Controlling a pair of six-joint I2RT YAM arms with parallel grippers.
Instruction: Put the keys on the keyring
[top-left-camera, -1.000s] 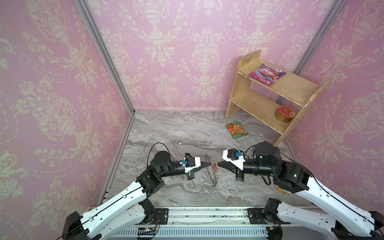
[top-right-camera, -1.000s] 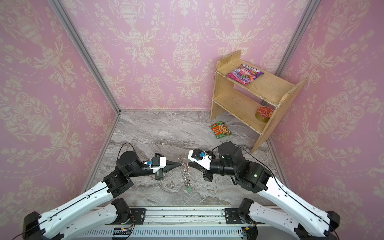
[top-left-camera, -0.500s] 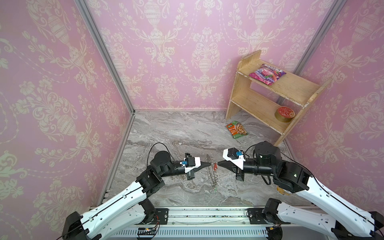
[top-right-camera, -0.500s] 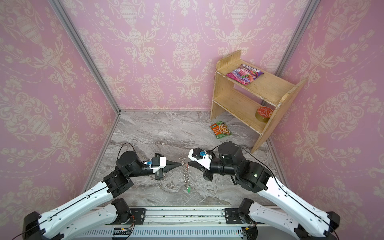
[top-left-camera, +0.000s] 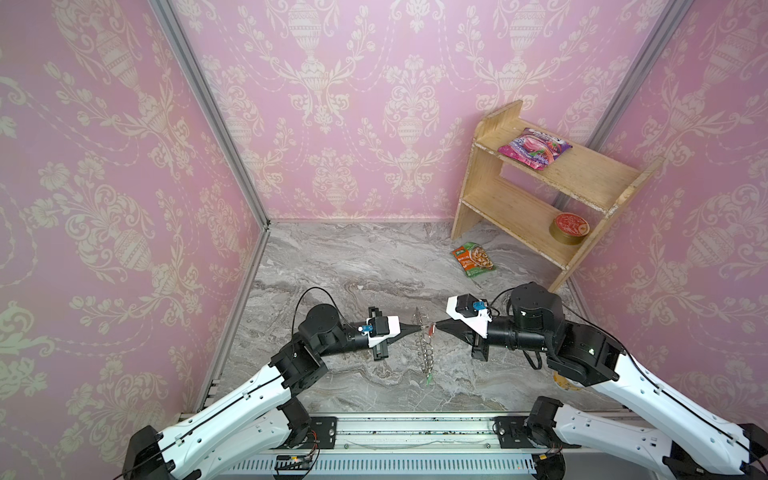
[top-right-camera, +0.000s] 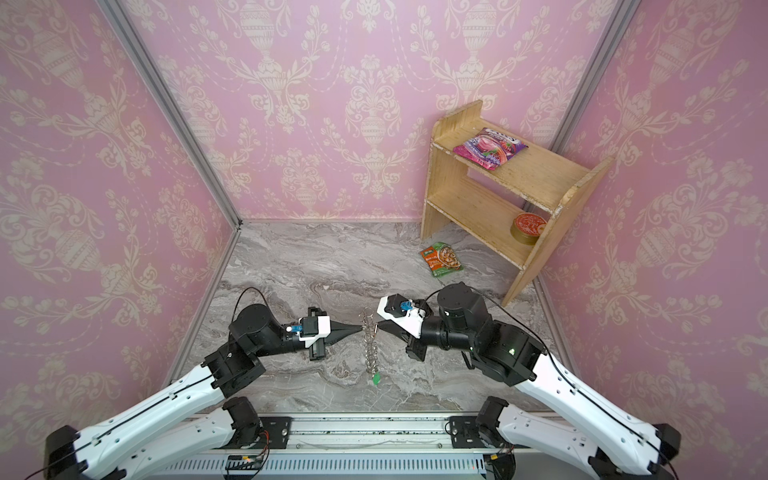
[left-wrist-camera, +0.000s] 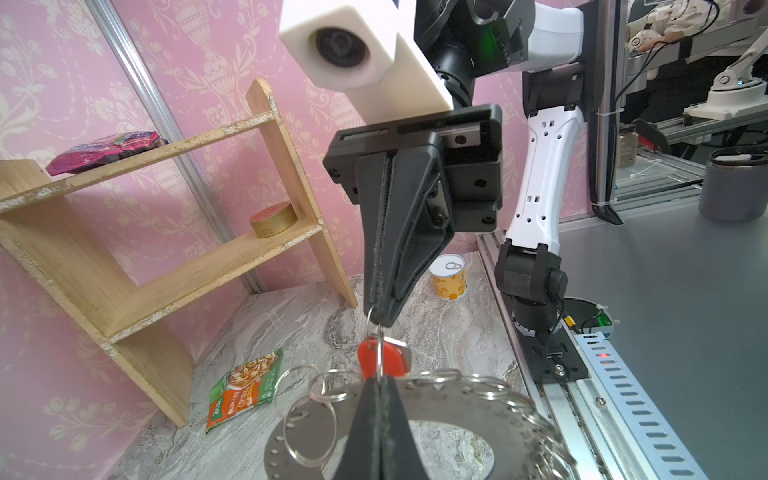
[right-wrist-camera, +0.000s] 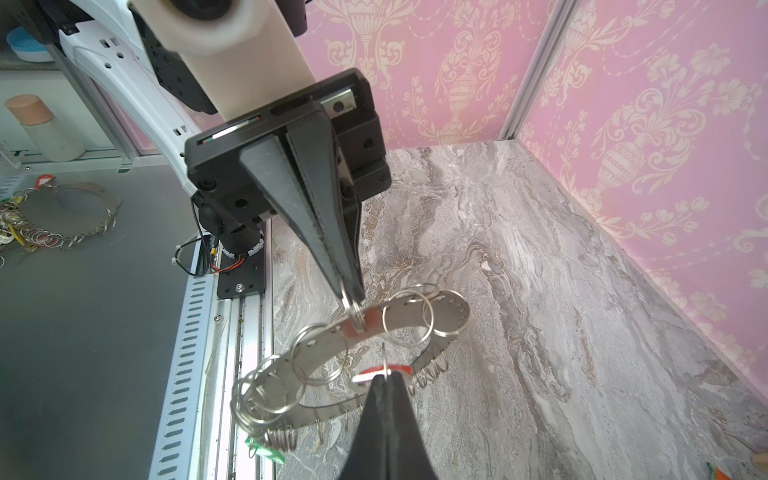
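Observation:
The keyring (right-wrist-camera: 324, 347), a flat grey metal ring with many wire loops, hangs edge-on above the marble floor in both top views (top-left-camera: 426, 353) (top-right-camera: 370, 353). My left gripper (left-wrist-camera: 379, 380) (top-left-camera: 417, 328) is shut on one of its wire loops (right-wrist-camera: 355, 318). My right gripper (right-wrist-camera: 387, 377) (top-left-camera: 438, 326) faces it tip to tip and is shut on the small ring of the red-tagged key (left-wrist-camera: 380, 359), which hangs just beside the keyring's rim. A green-tagged key (right-wrist-camera: 264, 451) (top-left-camera: 428, 379) dangles from the keyring's lower end.
A wooden shelf (top-left-camera: 540, 199) stands at the back right, with a pink packet (top-left-camera: 534, 147) on top and a red-lidded tin (top-left-camera: 569, 226) below. An orange-green food packet (top-left-camera: 473, 259) lies on the floor before it. A yellow can (left-wrist-camera: 449, 278) stands near the right arm's base.

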